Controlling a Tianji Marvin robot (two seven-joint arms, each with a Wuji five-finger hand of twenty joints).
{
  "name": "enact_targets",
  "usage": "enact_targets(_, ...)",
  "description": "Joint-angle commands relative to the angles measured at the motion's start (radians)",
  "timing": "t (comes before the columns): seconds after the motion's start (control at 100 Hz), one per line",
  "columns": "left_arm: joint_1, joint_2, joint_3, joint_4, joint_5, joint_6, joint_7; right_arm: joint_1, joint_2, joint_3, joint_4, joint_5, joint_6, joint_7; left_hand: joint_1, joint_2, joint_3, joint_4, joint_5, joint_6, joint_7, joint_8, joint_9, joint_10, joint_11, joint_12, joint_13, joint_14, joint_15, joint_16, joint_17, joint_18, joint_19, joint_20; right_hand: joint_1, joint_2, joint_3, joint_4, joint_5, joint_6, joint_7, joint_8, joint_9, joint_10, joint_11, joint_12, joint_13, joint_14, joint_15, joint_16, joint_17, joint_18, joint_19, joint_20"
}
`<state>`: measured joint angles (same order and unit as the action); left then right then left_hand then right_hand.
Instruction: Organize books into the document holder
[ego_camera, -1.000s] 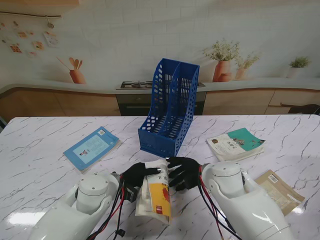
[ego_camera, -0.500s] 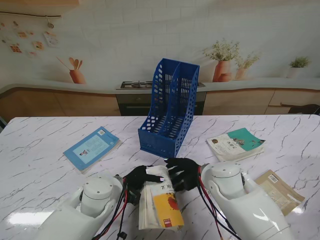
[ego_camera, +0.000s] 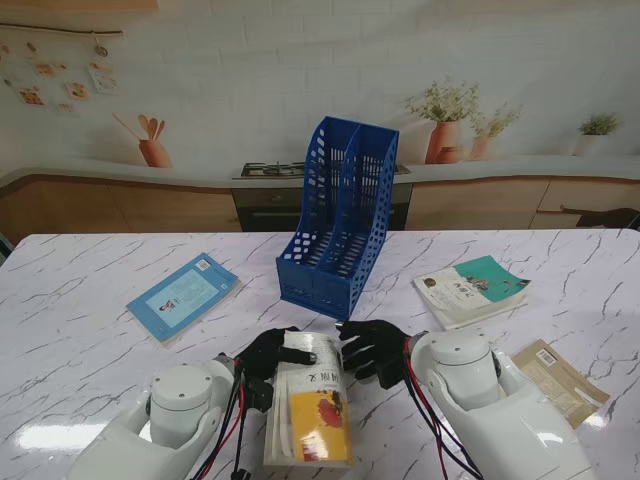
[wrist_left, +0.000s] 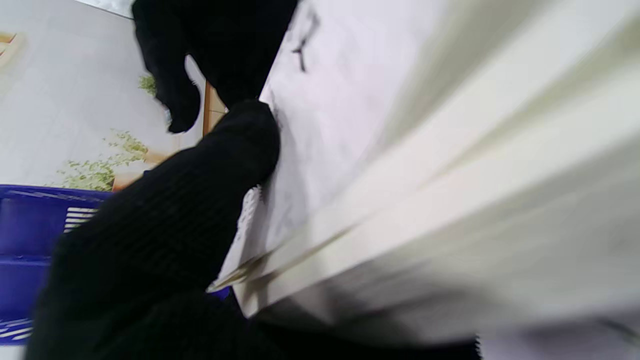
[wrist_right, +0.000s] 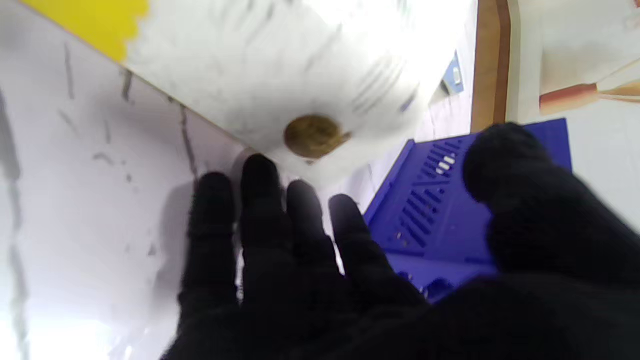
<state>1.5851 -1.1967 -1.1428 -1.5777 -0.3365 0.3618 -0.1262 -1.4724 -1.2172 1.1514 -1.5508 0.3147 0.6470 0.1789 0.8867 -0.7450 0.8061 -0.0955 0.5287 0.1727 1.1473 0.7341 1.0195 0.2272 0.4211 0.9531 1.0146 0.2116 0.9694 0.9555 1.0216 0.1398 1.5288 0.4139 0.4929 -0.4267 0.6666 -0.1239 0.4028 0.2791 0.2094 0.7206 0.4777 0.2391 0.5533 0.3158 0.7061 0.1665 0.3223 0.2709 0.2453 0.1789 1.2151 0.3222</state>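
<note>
Yellow-covered book (ego_camera: 312, 412) gripped by left hand (ego_camera: 268, 355); right wrist view shows right hand (wrist_right: 300, 260) spread, off it.

Marble table (ego_camera: 70, 330) bears blue holder (ego_camera: 338, 222) and three books.

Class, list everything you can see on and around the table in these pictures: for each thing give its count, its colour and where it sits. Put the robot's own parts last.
document holder: one, blue, two slots, far middle of the table, nothing seen in it.
held book: one, white and yellow-orange cover, between the two hands, nearest to me.
light blue book: one, flat on the table, left of the holder.
teal and white book: one, flat on the table, right of the holder.
tan book: one, flat on the table, near right, partly behind the right arm.
table: one, white marble pattern.
left hand: one, black glove, gripping the held book.
right hand: one, black glove, fingers spread beside the book's far edge.
</note>
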Motion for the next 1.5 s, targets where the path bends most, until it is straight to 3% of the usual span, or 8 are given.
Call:
enact_targets(0.0, 0.020, 0.001, -0.011, -0.025, -0.007, -0.024, -0.003, -0.031, 0.011, 0.005, 0.029, -0.020, 0.017, -0.026, 0.134, 0.071, 0.149, 0.071, 0.002, -0.092, 0.032, 0.034, 0.104, -0.074, -0.011, 0.021, 0.058, 0.032, 0.038, 0.004, 0.019, -0.100, 0.094, -0.017, 0.007, 0.009, -0.019, 0.025, -0.003, -0.050, 0.012, 0.017, 0.020, -0.026, -0.006, 0.004, -0.025, 0.030, -0.073, -0.039, -0.116, 0.473, -0.145, -0.002)
enact_targets(0.32, 0.041, -0.003, -0.038, -0.039, -0.074, -0.063, -0.001, -0.011, 0.004, 0.002, 0.051, -0.029, 0.027, -0.046, 0.148, 0.081, 0.137, 0.071, -0.002, -0.107, 0.026, 0.063, 0.107, -0.082, -0.025, 0.051, 0.050, 0.039, 0.039, 0.005, 0.017, -0.080, 0.084, -0.027, 0.019, 0.010, -0.038, 0.028, -0.001, -0.058, 0.012, 0.010, 0.020, -0.034, -0.016, 0.006, -0.028, 0.027, -0.075, -0.029, -0.113, 0.467, -0.144, 0.004)
enact_targets(0.75, -0.003, -0.018, -0.009, -0.001, -0.114, -0.096, 0.019, 0.012, 0.036, -0.011, 0.080, 0.130, -0.049, 0.158, 0.152, 0.089, 0.126, 0.071, -0.011, -0.109, 0.022, 0.078, 0.102, -0.082, -0.029, 0.061, 0.045, 0.036, 0.039, 0.005, 0.016, -0.089, 0.077, -0.032, 0.072, -0.057, -0.034, 0.028, 0.124, -0.131, 0.104, 0.015, 0.194, -0.082, -0.001, 0.050, 0.136, -0.034, 0.024, 0.043, -0.021, 0.380, -0.070, 0.091)
enact_targets(0.88, -0.013, -0.026, -0.001, 0.013, -0.125, -0.099, 0.037, 0.008, 0.032, -0.003, 0.088, 0.182, -0.075, 0.171, 0.154, 0.096, 0.119, 0.068, -0.017, -0.108, 0.019, 0.082, 0.095, -0.081, -0.030, 0.062, 0.039, 0.036, 0.036, 0.003, 0.013, -0.082, 0.069, -0.037, 0.224, -0.104, 0.071, 0.000, 0.244, -0.217, 0.255, 0.071, 0.341, -0.138, 0.101, 0.135, 0.253, -0.070, 0.150, 0.105, 0.035, 0.325, -0.013, 0.162)
enact_targets(0.91, -0.014, -0.026, 0.001, 0.015, -0.123, -0.100, 0.040, 0.006, 0.029, -0.003, 0.088, 0.186, -0.083, 0.162, 0.155, 0.097, 0.118, 0.067, -0.017, -0.111, 0.020, 0.083, 0.094, -0.082, -0.030, 0.062, 0.039, 0.035, 0.036, 0.003, 0.013, -0.083, 0.067, -0.038, 0.316, -0.150, 0.081, -0.078, 0.231, -0.273, 0.508, -0.058, 0.434, -0.156, 0.120, 0.201, 0.316, -0.091, 0.241, 0.136, 0.081, 0.314, 0.022, 0.207)
enact_targets(0.95, -0.015, -0.028, 0.004, 0.016, -0.121, -0.100, 0.048, 0.003, 0.026, -0.002, 0.089, 0.191, -0.097, 0.153, 0.157, 0.096, 0.118, 0.068, -0.017, -0.111, 0.020, 0.084, 0.094, -0.080, -0.030, 0.063, 0.038, 0.036, 0.036, 0.003, 0.014, -0.082, 0.067, -0.038, 0.371, -0.147, 0.093, -0.086, 0.241, -0.322, 0.642, -0.108, 0.503, -0.176, 0.125, 0.226, 0.364, -0.106, 0.287, 0.148, 0.113, 0.300, 0.047, 0.219)
enact_targets(1.27, -0.005, -0.012, 0.002, -0.022, -0.057, -0.083, 0.026, -0.034, 0.043, 0.011, 0.036, 0.120, -0.227, 0.141, 0.195, 0.175, -0.007, 0.045, -0.053, -0.065, -0.072, 0.001, -0.007, -0.017, -0.117, -0.078, -0.080, 0.086, -0.003, -0.024, -0.149, 0.029, 0.086, -0.023, 0.453, -0.024, 0.280, -0.055, 0.367, -0.415, 0.642, 0.188, 0.538, -0.178, 0.253, 0.379, 0.424, -0.136, 0.566, 0.249, 0.244, 0.226, 0.239, 0.335)
enact_targets(1.49, 0.016, 0.018, -0.019, -0.074, 0.006, -0.093, -0.040, -0.070, 0.055, 0.033, -0.039, 0.064, -0.252, 0.122, 0.091, 0.323, -0.087, 0.086, -0.052, 0.026, -0.453, -0.240, -0.350, 0.009, 0.008, -0.467, -0.395, 0.198, -0.308, -0.273, -0.623, 0.207, -0.155, 0.264, 0.443, 0.046, 0.385, -0.051, 0.394, -0.422, 0.676, 0.435, 0.452, -0.161, 0.387, 0.600, 0.394, -0.156, 0.882, 0.393, 0.351, 0.201, 0.381, 0.477)
